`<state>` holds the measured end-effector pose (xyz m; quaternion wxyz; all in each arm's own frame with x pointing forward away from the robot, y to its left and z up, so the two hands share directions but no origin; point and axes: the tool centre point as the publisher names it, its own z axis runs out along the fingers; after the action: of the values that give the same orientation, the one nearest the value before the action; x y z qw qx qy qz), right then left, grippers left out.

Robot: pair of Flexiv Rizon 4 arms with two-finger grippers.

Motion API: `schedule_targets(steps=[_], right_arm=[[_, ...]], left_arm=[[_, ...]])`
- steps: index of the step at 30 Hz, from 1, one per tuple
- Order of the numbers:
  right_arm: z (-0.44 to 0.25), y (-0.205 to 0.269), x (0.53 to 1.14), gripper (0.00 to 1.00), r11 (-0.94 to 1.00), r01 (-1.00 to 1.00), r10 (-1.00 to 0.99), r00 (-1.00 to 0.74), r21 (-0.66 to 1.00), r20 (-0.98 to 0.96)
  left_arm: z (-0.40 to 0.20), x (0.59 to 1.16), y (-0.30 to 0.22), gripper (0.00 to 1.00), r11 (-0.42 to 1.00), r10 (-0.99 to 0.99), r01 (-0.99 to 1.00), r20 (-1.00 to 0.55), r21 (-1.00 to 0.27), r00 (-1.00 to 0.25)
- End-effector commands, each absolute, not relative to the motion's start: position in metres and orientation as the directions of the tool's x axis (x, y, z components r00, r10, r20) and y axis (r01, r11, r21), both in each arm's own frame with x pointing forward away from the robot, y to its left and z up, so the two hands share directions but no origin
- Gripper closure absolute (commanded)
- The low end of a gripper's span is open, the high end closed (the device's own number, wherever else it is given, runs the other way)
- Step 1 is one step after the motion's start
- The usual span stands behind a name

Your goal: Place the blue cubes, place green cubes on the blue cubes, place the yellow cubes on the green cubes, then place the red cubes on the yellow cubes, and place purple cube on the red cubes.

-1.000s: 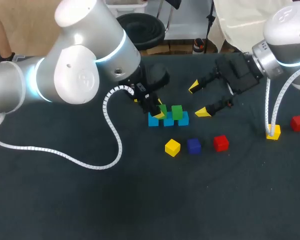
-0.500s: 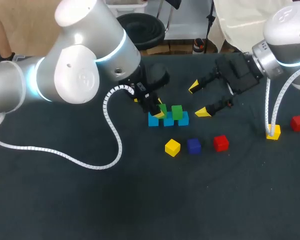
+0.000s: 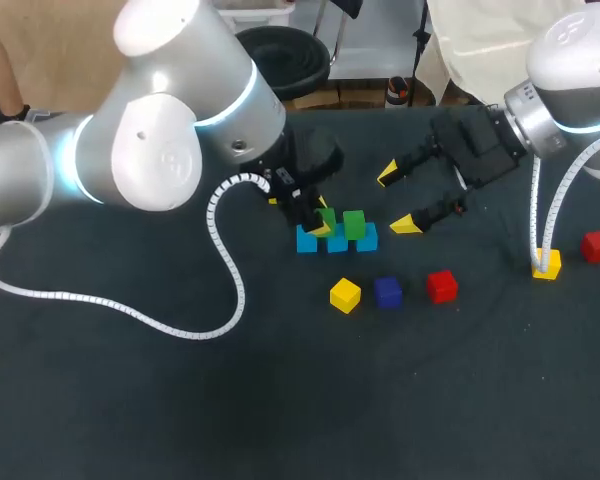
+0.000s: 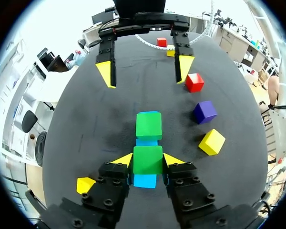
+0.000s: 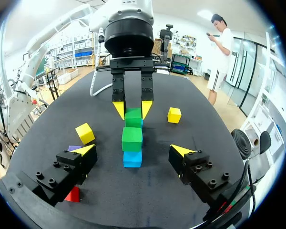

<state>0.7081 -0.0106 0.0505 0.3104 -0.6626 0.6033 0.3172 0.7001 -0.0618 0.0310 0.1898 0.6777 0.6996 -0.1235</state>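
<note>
**A:** Green cube (image 3: 326, 219), from overhead: finding it where?

**B:** Finding it pinched from two sides in the left pincer (image 3: 315, 222), over the left part of the row of blue cubes (image 3: 337, 243) on the tabletop (image 3: 280, 400). Spotting a second green cube (image 3: 354, 224) just beside it, resting on the row's right part. Seeing the right pincer (image 3: 398, 200) spread wide and empty, near the row's right end but apart from it.

**A:** And looking through the left wrist?

**B:** Sighting straight along the row, with the blue cubes (image 4: 145, 181) lining up away from the left pincer (image 4: 148, 159) towards the right pincer (image 4: 144, 69). Seeing a yellow tip pressing on each side of the green cube (image 4: 148, 160), above the joint between the blue nearest the wrist and the next one. Not managing to tell whether touching underneath.

**A:** Through the right wrist?

**B:** Facing the same line from its other end. Meeting the nearest of the blue cubes (image 5: 132, 158) first, then the second green cube (image 5: 132, 138), then the green cube (image 5: 133, 117) farthest off between the left pincer's (image 5: 132, 109) tips. Seeing the right pincer (image 5: 133, 150) gaping, gripping nothing.

**A:** Judging the coming move how?

**B:** Judging it a plain settle straight down and a release, with no sideways correction needed, since already sitting in line with the row's long axis.
</note>
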Motion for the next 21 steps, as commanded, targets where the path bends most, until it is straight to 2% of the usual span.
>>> schedule_targets(steps=[1,21], right_arm=[[0.0509,-0.0110,0.7071,0.00,-0.078,-0.996,-0.602,0.072,-0.031,-0.796],[0.0509,-0.0110,0.7071,0.00,-0.078,-0.996,-0.602,0.072,-0.031,-0.796]], left_arm=[[0.0316,0.6972,-0.0599,1.00,0.054,0.903,0.995,-0.429,0.087,-0.012],[0.0288,0.6979,-0.0597,1.00,0.069,0.899,0.994,-0.437,0.081,-0.027]])
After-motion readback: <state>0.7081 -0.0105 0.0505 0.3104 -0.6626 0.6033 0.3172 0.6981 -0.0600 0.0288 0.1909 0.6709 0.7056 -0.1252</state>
